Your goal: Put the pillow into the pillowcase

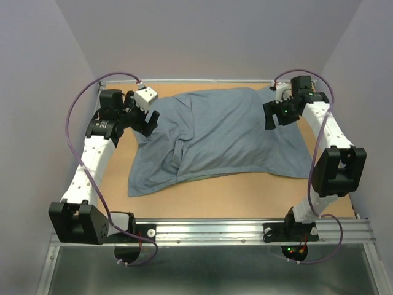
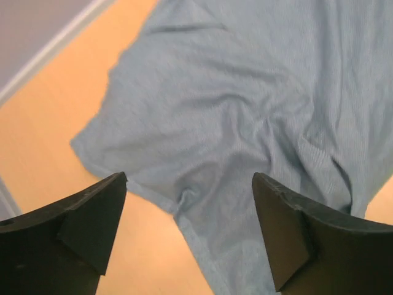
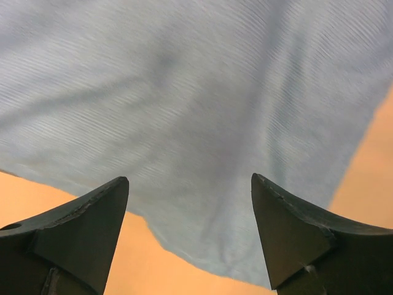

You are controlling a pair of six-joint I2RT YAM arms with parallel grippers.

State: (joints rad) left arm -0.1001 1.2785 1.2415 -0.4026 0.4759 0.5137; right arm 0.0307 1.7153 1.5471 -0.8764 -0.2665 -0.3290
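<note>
1. The large, floppy grey-blue cloth pillowcase point(image 1: 227, 138) is soft, matt woven fabric. The wrist views show a fine ribbed weave and loose creases.
2. The flat tan desk point(image 1: 245, 198) is a smooth, matt board. Whether it is wood or fibreboard cannot be told.
3. The black wedge-shaped fingers point(image 2: 80, 230) look like hard plastic with a dull, faintly grainy finish.
4. The white arm links point(image 1: 92, 169) are smooth, plastic-looking shells dotted with small holes.
5. The silver rail point(image 1: 215, 230) at the desk's near edge is bare metal with a slight sheen.
</note>
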